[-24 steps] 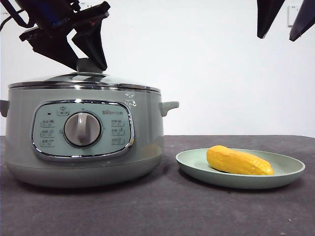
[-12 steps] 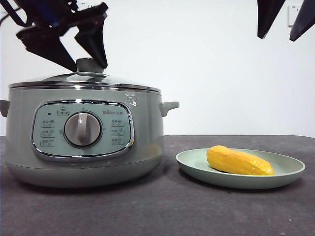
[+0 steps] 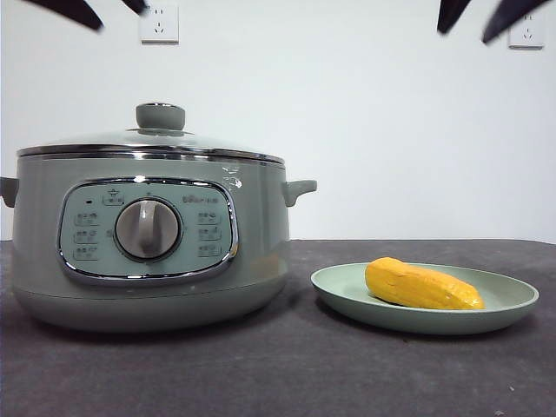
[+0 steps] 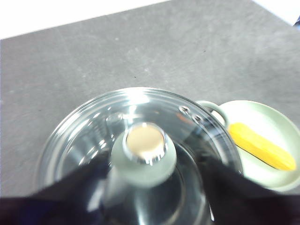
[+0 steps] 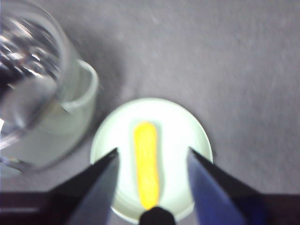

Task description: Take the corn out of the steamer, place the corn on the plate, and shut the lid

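Observation:
The sage-green steamer stands at the left with the glass lid shut on it. The lid's knob is free. The corn lies on the pale green plate at the right. My left gripper is open and empty, high above the lid; in the left wrist view its jaws stand either side of the knob, well above it. My right gripper is open and empty, high above the plate; the right wrist view shows the corn on the plate between its jaws.
The dark grey table runs in front of the pot and plate. The steamer's side handle points toward the plate. A white wall with two sockets stands behind.
My left gripper has let go of the knob and risen from just above the lid to the picture's top edge. My right gripper has also risen a little.

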You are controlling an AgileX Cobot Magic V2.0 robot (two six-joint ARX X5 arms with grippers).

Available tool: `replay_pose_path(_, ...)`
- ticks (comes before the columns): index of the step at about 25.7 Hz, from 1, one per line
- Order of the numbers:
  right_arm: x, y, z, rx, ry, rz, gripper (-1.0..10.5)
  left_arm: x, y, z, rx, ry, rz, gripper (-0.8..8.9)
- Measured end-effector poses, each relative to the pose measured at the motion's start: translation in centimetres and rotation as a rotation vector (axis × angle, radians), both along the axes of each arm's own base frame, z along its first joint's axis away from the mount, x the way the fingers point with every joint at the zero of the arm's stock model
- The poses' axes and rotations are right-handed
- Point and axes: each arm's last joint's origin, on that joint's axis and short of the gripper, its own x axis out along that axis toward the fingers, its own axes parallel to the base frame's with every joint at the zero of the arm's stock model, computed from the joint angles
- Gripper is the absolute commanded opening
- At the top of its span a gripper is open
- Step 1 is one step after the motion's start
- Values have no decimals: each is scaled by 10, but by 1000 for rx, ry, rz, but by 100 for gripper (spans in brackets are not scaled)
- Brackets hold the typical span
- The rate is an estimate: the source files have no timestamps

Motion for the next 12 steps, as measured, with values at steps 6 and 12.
replay_pose_path(6,-26,-14,-2,94,-173,3,-5,-32,19,14,20,-66,67,-8)
replay_pose_path(12,-66,-35,-56,176,-326,3,-5,-67,39,-24,8,-140,106,-8)
